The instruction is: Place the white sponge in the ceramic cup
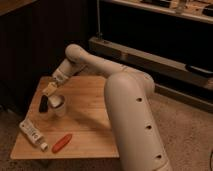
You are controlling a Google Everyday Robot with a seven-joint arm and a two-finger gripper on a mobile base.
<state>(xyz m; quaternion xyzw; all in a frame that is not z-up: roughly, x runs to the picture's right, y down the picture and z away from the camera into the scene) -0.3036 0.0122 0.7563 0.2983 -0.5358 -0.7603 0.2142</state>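
The ceramic cup point(59, 105) is small, white and upright on the left part of the wooden table point(87, 117). My gripper point(47, 96) is just left of the cup and slightly above its rim, at the end of the white arm reaching in from the right. It is shut on the white sponge point(50, 89), a cream block held just above and left of the cup's rim. A separate dark object stands beside the cup's left wall.
A white printed tube point(31, 132) lies near the table's front left corner. A red-orange elongated object point(62, 142) lies near the front edge. My large white arm body point(132, 110) stands at the table's right. Dark shelving runs behind.
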